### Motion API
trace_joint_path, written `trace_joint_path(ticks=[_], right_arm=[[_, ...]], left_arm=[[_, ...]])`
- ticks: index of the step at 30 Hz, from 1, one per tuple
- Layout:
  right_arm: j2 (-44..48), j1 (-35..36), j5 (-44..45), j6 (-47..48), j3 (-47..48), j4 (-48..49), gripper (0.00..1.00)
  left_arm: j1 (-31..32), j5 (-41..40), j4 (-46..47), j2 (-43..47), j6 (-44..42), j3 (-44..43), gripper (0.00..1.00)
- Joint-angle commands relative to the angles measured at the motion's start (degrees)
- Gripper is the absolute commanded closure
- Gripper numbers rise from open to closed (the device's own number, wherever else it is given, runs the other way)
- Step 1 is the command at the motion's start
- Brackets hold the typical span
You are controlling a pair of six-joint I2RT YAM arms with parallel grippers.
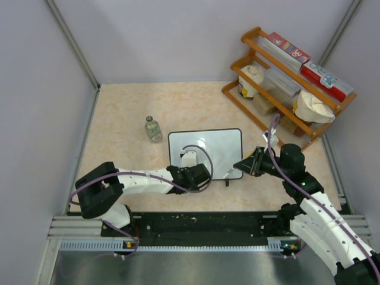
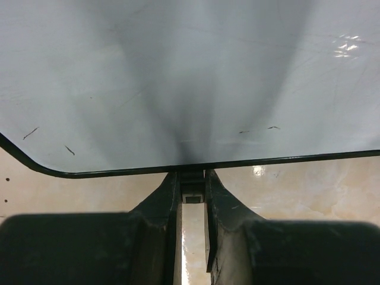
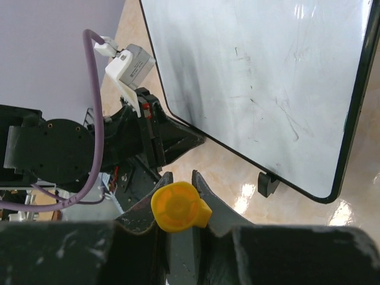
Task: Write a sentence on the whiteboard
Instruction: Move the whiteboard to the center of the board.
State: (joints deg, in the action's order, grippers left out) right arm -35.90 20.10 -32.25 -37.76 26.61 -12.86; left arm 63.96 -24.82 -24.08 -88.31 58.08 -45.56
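Whiteboard (image 1: 219,148) lies face up on desk (image 1: 130,107), long axis left-right, feet (image 3: 268,184) on its near side. Left pincer (image 2: 191,178) almost closed, tips pinching near edge; right pincer (image 3: 178,181) clamps yellow-ended marker (image 3: 178,209).

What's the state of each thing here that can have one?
whiteboard: lying flat, blank apart from faint smudges
left gripper: jaws pinching the whiteboard's near edge
right gripper: jaws shut on the marker
marker: held, yellow end showing
bottle: upright
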Motion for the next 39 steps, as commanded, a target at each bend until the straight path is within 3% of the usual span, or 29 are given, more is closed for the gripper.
trace_joint_path(ticks=[1,3,4,8,11,20,39], right_arm=[[0.31,-0.59,-0.53,-0.12,0.02,2.40,1.00],[0.39,-0.59,-0.53,-0.04,0.02,2.23,1.00],[0.48,-0.67,-0.53,-0.04,0.02,2.23,1.00],[0.92,-0.59,-0.53,-0.04,0.11,2.14,1.00],[1.10,-0.59,-0.53,0.05,0.20,2.14,1.00],[1.62,-0.59,-0.80,0.32,0.20,1.88,1.00],[2.68,-0.50,-0.18,0.49,-0.51,1.17,1.00]], left_arm=[[2.65,4.16,-5.10,-0.01,6.43,1.35,0.92],[3.27,4.51,-4.84,-0.10,6.51,1.18,0.85],[4.06,4.69,-4.75,-0.28,6.60,1.18,0.75],[5.20,4.60,-4.23,-0.19,6.60,0.82,0.51],[5.29,4.78,-2.39,1.30,6.43,2.40,0.45],[5.21,3.38,5.09,8.42,5.81,8.38,0.44],[4.77,7.33,16.95,3.42,-2.45,8.82,0.45]])
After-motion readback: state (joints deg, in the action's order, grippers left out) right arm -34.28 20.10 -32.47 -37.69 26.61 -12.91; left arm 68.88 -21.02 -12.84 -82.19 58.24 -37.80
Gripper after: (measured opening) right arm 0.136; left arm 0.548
